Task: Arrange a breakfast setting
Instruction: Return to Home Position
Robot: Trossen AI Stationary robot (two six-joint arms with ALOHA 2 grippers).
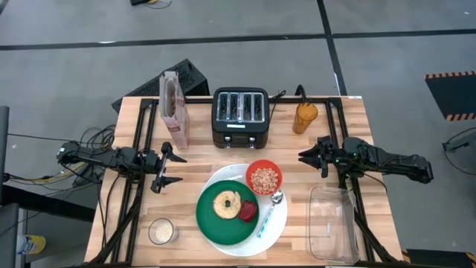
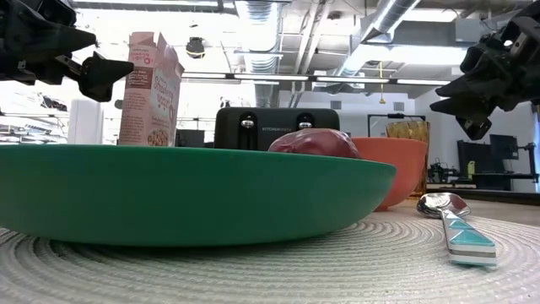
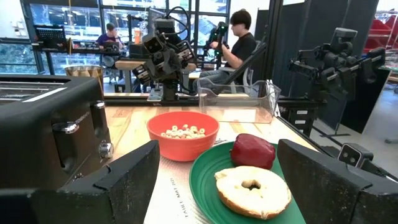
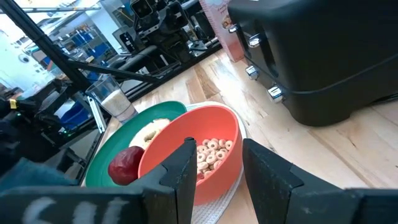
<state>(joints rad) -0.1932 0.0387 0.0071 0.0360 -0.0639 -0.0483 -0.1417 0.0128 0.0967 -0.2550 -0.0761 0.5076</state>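
Note:
A large white round placemat (image 1: 277, 227) lies at the table's near middle. On it are a green plate (image 1: 216, 223) with a bagel (image 1: 226, 205) and a small red food item (image 1: 248, 211), a red bowl (image 1: 263, 179) of cereal rings, and a teal-handled spoon (image 1: 271, 214). My left gripper (image 1: 181, 169) hovers open and empty left of the plate, pointing at it; its wrist view shows its fingers (image 3: 124, 177) wide apart. My right gripper (image 1: 303, 158) hovers open and empty right of the bowl (image 4: 205, 149), pointing at it.
A black four-slot toaster (image 1: 240, 117) stands at the far middle, with a cereal box (image 1: 175, 110) to its left and an amber glass to its right. A clear plastic tub (image 1: 332, 223) lies near right. A small glass (image 1: 161, 231) stands near left. People sit beyond the table (image 3: 239, 43).

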